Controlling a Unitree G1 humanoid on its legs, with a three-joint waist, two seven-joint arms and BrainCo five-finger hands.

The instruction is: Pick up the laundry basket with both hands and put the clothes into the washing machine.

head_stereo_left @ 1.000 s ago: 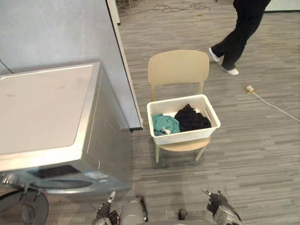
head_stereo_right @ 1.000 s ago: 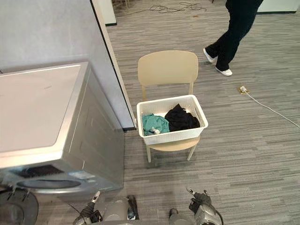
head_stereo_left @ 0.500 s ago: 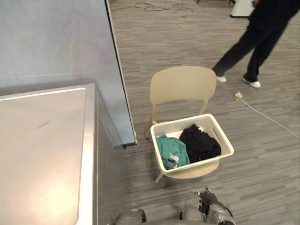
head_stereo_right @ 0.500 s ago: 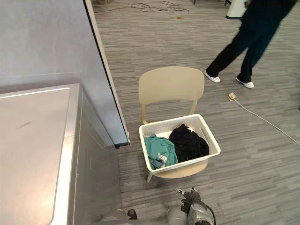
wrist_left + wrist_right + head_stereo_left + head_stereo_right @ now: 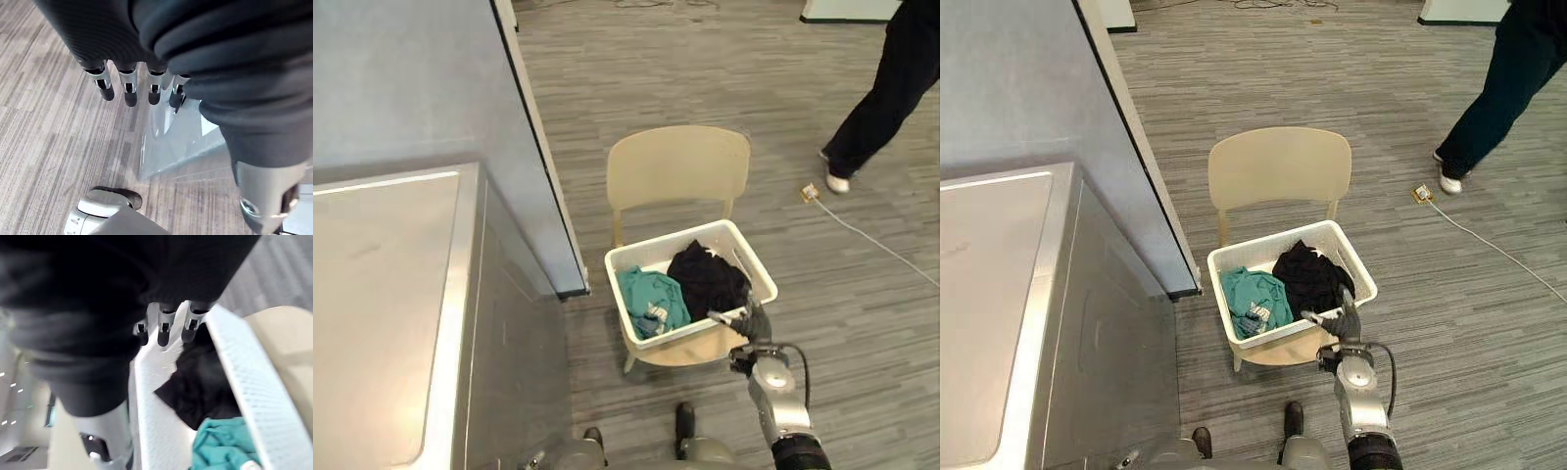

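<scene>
Fingers (image 5: 165, 332) of the right hand (image 5: 751, 328) are straight and open at the near right corner of the laundry basket (image 5: 671, 334), which holds clothes (image 5: 705, 276) on a chair (image 5: 677, 166); the left hand (image 5: 129, 93) hangs with open fingers over the floor (image 5: 44, 147)

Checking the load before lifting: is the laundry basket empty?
No, a teal garment and a black garment lie inside the laundry basket.
</scene>
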